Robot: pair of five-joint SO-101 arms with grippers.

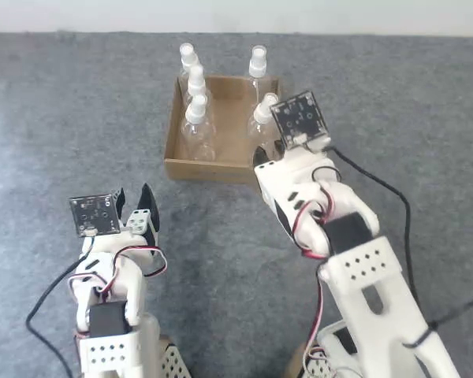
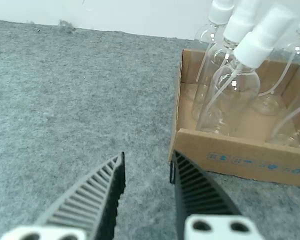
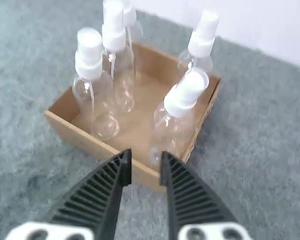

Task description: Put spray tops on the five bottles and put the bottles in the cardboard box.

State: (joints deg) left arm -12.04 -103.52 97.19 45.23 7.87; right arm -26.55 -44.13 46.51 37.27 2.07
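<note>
Five clear bottles (image 3: 97,107), white spray tops (image 3: 89,47) on, all standing in the cardboard box (image 1: 209,169) on the grey bench (image 1: 63,118). Left gripper (image 2: 148,161) is partly open, empty, near the box's corner. Right gripper (image 3: 145,160) is open a crack, empty, by the near wall.

Clear bottles (image 1: 199,138), white tops (image 1: 195,110), brown box (image 1: 209,170)

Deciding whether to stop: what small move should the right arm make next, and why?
Probably back the right tool away from the cardboard box: it is nearly closed and empty, and five capped bottles appear to stand inside.
</note>
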